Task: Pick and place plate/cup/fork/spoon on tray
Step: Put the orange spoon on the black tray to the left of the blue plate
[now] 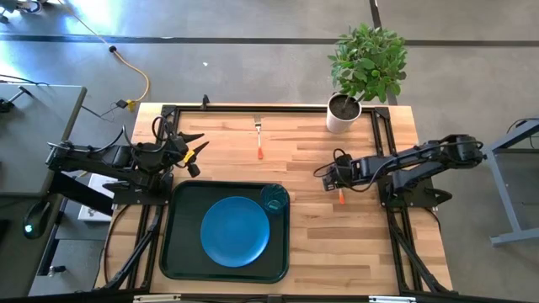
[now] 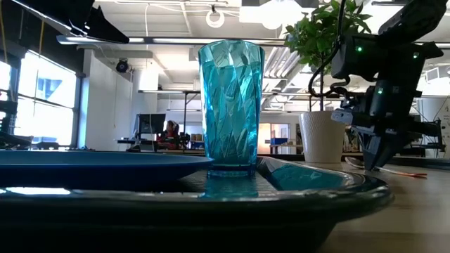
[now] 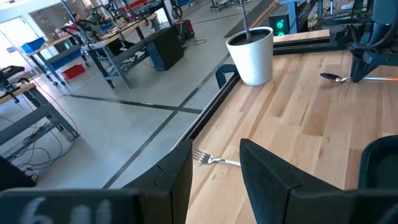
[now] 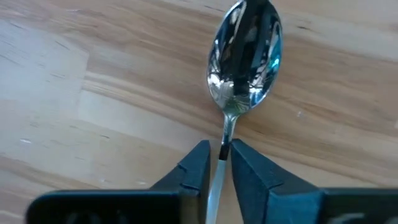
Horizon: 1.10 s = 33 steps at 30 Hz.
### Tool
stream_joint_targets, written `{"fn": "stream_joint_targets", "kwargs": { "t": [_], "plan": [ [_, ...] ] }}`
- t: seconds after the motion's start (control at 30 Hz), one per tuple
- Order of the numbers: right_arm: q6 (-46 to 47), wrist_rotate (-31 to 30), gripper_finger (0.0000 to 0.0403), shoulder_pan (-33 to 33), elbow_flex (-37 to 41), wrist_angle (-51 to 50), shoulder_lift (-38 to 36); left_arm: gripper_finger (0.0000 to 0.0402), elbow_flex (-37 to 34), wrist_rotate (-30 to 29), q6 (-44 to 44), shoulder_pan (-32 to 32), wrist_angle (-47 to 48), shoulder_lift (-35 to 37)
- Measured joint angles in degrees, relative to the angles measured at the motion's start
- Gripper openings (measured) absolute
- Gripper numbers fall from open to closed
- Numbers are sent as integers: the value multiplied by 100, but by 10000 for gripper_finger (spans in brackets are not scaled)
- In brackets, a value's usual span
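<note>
The dark tray lies at the table's near left. The blue plate lies flat in it, and the teal cup stands upright in its far right corner. The fork lies on the wood at the far middle. The spoon lies right of the tray, its orange handle pointing to the near edge. My right gripper is closing on the spoon. My left gripper is open and empty, above the table's left edge, beyond the tray. My right gripper has the spoon's thin metal neck, just behind the bowl, between its two fingertips. The fingers point down from above and lie across the spoon. The spoon sits level at the table top, bowl up.
A white plant pot with a green plant stands at the far right, beyond the right gripper. Black frame rails run along the table's edges. Bare wood lies between the tray and the right arm.
</note>
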<state>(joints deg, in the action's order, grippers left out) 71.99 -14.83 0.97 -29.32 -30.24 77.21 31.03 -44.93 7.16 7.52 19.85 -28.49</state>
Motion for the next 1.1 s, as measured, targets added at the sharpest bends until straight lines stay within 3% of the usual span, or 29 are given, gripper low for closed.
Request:
{"fn": "stream_joint_targets", "kwargs": {
  "t": [0.13,0.3,0.4,0.63,0.73,0.93,1.1],
  "plan": [
    [6,-339,7,-258,17,202,-60,122,0,2,-66,1,7,0],
    [8,-927,5,-681,15,898,-68,122,0,6,-174,-1,-3,-2],
    [-257,-1652,4,-896,13,1572,-70,122,0,152,-264,1,-126,-2],
    [-2318,-3829,3,-1039,-578,2481,-70,122,0,912,-399,-86,-1562,-489],
    [-3517,-4409,2,-1036,-993,2939,-50,122,1,1030,-401,-164,-2177,-917],
    [-6316,-4829,1,-1040,-1655,4473,276,122,2,1236,-100,-312,-3352,-1937],
    [-8051,-4595,1,-1056,-2320,5280,939,122,4,1595,284,-351,-4327,-2482]
  ]
}}
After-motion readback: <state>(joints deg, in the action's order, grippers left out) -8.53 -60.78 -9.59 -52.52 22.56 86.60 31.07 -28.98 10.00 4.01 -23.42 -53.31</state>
